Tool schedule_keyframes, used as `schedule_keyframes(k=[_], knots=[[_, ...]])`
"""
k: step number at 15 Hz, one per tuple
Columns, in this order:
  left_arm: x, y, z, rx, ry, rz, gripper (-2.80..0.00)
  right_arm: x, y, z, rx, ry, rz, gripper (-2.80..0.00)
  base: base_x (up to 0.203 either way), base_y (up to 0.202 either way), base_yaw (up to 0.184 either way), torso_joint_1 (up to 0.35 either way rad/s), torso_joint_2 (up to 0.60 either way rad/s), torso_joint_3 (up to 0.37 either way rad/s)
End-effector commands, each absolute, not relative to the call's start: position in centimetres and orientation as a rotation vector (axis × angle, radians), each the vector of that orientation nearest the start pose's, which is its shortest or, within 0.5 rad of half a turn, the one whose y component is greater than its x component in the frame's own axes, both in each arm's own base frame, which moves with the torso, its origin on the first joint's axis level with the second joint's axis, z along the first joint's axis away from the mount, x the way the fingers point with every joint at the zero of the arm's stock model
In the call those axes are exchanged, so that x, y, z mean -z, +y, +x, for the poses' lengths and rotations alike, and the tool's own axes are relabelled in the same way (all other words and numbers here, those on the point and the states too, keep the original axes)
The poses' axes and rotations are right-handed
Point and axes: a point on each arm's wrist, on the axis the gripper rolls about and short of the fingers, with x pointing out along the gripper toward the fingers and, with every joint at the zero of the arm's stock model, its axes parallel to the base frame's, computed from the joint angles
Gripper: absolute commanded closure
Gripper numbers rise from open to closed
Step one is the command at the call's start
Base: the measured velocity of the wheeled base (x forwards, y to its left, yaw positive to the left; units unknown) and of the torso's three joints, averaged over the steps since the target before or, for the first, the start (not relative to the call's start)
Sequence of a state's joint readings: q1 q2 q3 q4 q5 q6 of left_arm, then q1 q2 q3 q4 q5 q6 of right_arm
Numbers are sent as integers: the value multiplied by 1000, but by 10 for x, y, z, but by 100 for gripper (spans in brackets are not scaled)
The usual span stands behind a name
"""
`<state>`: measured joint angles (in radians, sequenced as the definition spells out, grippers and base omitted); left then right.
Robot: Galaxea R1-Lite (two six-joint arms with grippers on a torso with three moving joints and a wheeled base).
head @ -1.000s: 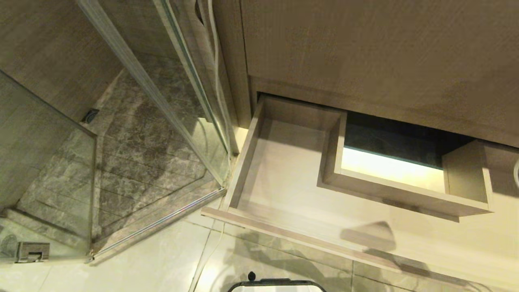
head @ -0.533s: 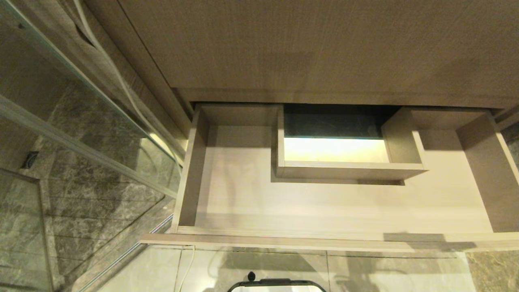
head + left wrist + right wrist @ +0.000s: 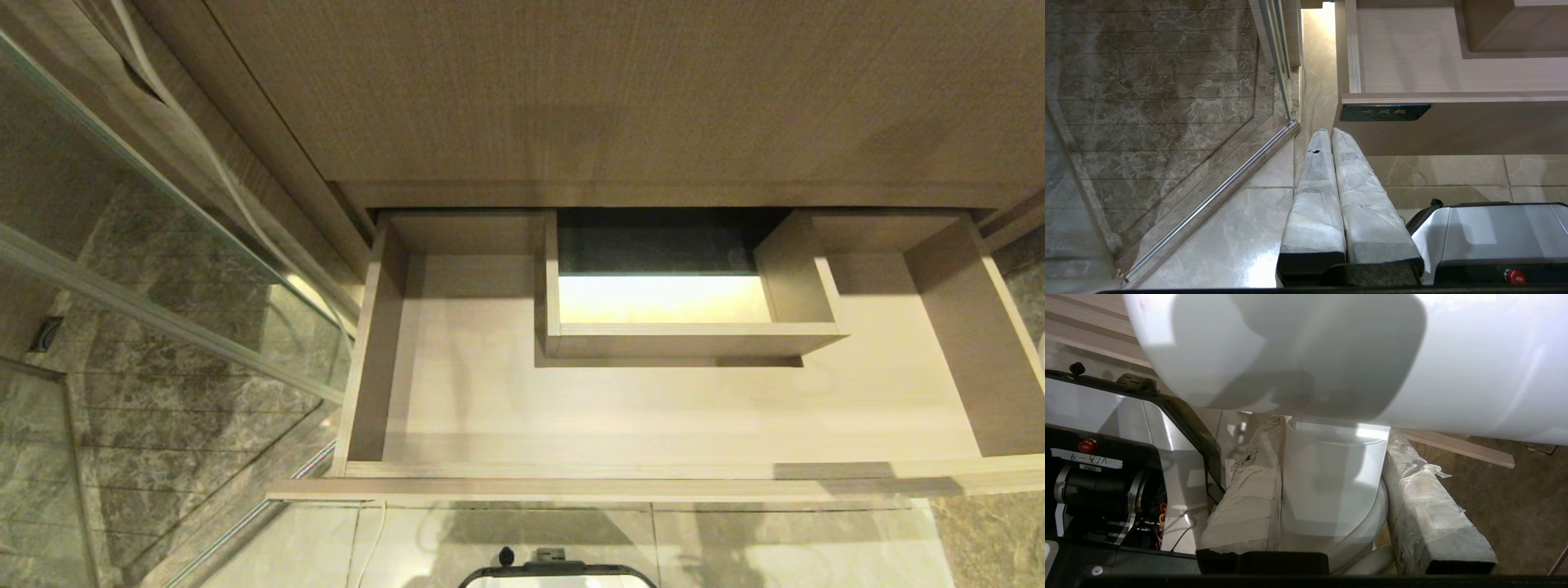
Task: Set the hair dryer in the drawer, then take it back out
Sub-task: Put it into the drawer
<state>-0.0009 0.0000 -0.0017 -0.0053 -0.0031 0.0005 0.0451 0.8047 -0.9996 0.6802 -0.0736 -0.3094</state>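
The drawer (image 3: pixel 620 416) stands pulled open in the head view, light wood-grain and U-shaped around a rectangular cutout (image 3: pixel 661 298), with nothing lying in it. In the right wrist view, my right gripper (image 3: pixel 1336 428) is shut on the white handle (image 3: pixel 1331 477) of the hair dryer, whose white barrel (image 3: pixel 1453 355) runs across just beyond the fingertips. My left gripper (image 3: pixel 1329 132) is shut and empty. It hangs over the floor tiles just outside the drawer's front corner, near its dark label (image 3: pixel 1384 112). Neither gripper shows in the head view.
A glass shower door (image 3: pixel 163 269) and its metal floor rail (image 3: pixel 1216 196) stand left of the drawer. A white cord (image 3: pixel 212 171) runs down the cabinet's side. The plain cabinet front (image 3: pixel 612 90) rises behind the drawer. My base (image 3: pixel 1494 237) sits below the drawer front.
The whole head view has swung, so the camera moved: the drawer, skewed at the right before, now sits square in the middle. Nothing in the drawer has changed.
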Motion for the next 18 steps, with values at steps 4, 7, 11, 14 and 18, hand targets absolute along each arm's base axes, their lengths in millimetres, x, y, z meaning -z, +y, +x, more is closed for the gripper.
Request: schedule_keyframes(k=[4, 7, 11, 14, 18], knots=[[-77, 0, -23, 5, -6, 1, 0, -274, 0, 39, -39, 505, -332, 0, 0, 0, 0, 0, 0, 0], [-77, 0, -23, 5, -6, 0, 0, -274, -1, 38, -35, 506, -331, 0, 3, 5, -127, 6, 4, 3], [-77, 0, -23, 5, -6, 0, 0, -274, -1, 38, -33, 509, -332, 0, 0, 6, -162, 5, 6, 1], [-77, 0, -23, 5, -6, 0, 0, -274, -1, 37, -28, 516, -323, 0, -1, -1, -57, 2, 3, -2], [-77, 0, -23, 5, -6, 0, 0, -275, 0, 52, -37, 578, -312, 0, 0, 0, 0, 0, 0, 0]])
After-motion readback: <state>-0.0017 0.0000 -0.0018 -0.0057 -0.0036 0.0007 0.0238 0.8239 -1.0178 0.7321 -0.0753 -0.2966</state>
